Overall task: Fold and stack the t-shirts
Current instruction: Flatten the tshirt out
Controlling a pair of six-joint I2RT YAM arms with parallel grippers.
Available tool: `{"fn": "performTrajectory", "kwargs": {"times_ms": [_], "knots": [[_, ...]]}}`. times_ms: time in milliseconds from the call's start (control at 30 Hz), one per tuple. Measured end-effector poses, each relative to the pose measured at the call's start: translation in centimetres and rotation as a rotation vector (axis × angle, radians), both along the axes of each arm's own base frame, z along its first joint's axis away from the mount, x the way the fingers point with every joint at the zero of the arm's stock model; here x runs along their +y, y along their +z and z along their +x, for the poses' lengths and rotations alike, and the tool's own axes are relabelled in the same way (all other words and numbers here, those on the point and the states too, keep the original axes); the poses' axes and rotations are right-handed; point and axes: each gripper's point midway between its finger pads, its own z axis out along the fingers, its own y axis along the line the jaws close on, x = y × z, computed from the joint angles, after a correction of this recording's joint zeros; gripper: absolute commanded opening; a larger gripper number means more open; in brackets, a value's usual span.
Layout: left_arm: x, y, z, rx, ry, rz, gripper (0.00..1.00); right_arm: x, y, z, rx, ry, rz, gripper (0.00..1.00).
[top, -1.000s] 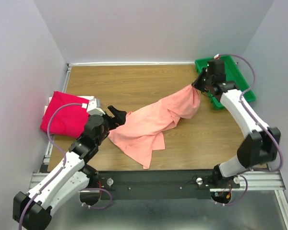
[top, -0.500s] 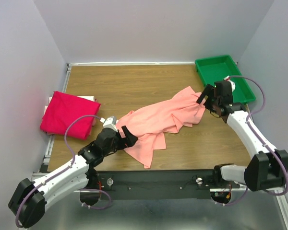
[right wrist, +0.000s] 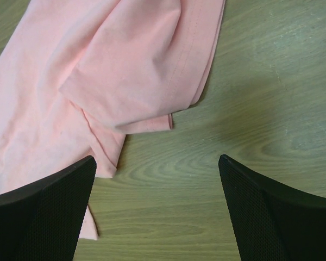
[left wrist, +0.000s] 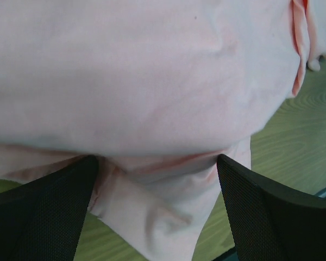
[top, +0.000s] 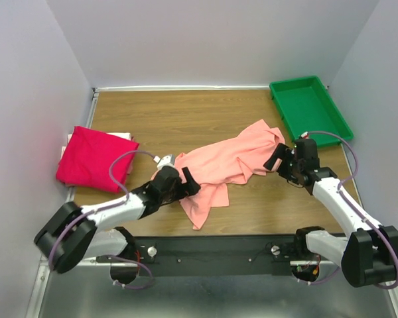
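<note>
A salmon pink t-shirt (top: 229, 162) lies crumpled in a long diagonal heap across the middle of the table. My left gripper (top: 188, 183) is low over its near left end, jaws open. In the left wrist view the pink cloth (left wrist: 152, 81) fills the frame, and a fold of it lies between the open fingers (left wrist: 43, 212) of that gripper (left wrist: 157, 209). My right gripper (top: 276, 159) stands open just off the shirt's right end. In the right wrist view bare wood lies between this gripper's (right wrist: 157, 212) fingers, with the shirt's hem (right wrist: 125, 70) ahead and to the left. A magenta-red t-shirt (top: 93, 159) lies folded at the far left.
A green plastic tray (top: 310, 106) sits at the back right corner, beyond my right arm. White walls close in the table at the back and on both sides. A black rail (top: 219, 248) with the arm bases runs along the near edge.
My right gripper opened and let go of the pink shirt, then drew back from the tray toward the near side. The shirt's right end dropped onto the table. My left arm swung right along its near edge.
</note>
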Motion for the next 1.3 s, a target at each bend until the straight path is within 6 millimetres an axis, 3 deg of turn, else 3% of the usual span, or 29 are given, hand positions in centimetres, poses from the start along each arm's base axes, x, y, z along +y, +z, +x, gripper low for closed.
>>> {"fn": "performTrajectory", "kwargs": {"times_ms": [233,400,500,567,700,867,933,1000,1200,1300], "knots": [[-1.2,-0.2,5.9,-0.012,0.04,0.047,0.98,0.1,0.4,-0.7,-0.043,0.01,0.01,1.0],[1.9,0.1,14.5,-0.039,0.172,0.081,0.98,0.0,0.4,-0.7,-0.045,0.015,0.005,1.0],[3.5,0.0,16.7,-0.038,0.213,0.096,0.98,0.0,0.1,-0.7,-0.037,0.015,0.005,1.0],[3.6,0.1,16.3,-0.034,0.204,0.114,0.98,0.0,-0.1,-0.8,-0.031,0.015,0.004,1.0],[3.6,0.5,12.6,-0.006,0.17,0.169,0.99,0.0,-0.2,-0.8,-0.028,0.014,0.004,1.0],[4.4,5.0,9.2,-0.084,0.211,0.137,0.98,0.0,-0.3,-0.9,-0.028,0.015,0.004,1.0],[4.6,5.4,8.1,-0.09,0.225,0.119,0.98,0.0,-0.3,-1.0,-0.03,0.015,0.004,1.0],[4.8,4.9,6.7,-0.069,0.231,0.113,0.99,0.0,-0.2,-1.0,-0.033,0.017,0.006,1.0],[2.5,0.3,-0.2,0.096,0.134,0.137,0.99,0.2,-0.2,-1.1,-0.032,0.025,0.014,1.0],[2.4,-0.9,-1.4,0.155,0.145,0.16,0.98,0.3,-0.2,-1.1,-0.031,0.027,0.017,1.0]]}}
